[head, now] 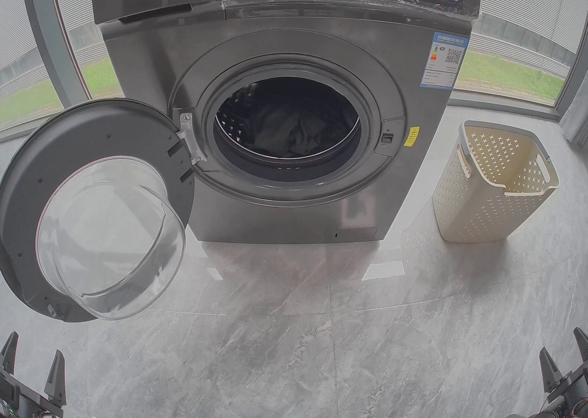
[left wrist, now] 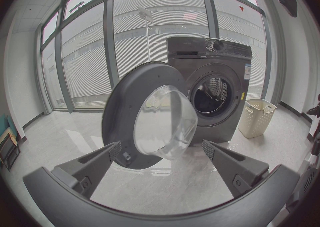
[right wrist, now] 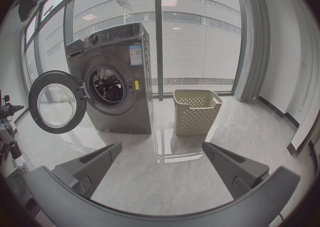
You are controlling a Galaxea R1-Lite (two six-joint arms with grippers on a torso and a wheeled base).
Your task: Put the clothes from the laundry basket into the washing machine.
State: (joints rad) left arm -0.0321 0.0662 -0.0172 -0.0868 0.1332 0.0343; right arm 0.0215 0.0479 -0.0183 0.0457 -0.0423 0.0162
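The grey washing machine (head: 288,94) stands ahead with its round door (head: 92,211) swung wide open to the left. Dark clothes (head: 288,125) lie inside the drum. To the machine's right stands the cream laundry basket (head: 493,180), with nothing visible inside it. My left gripper (head: 32,367) is low at the bottom left, open, holding nothing. My right gripper (head: 566,355) is low at the bottom right, also open with nothing between its fingers. In the left wrist view the left gripper (left wrist: 161,146) faces the door (left wrist: 143,114); in the right wrist view the right gripper (right wrist: 161,146) faces the basket (right wrist: 196,111).
Grey marble floor (head: 318,327) stretches between me and the machine. Tall windows (head: 527,21) run behind the machine. The open door juts out over the floor on the left. A curtain (right wrist: 253,38) hangs in the far right corner.
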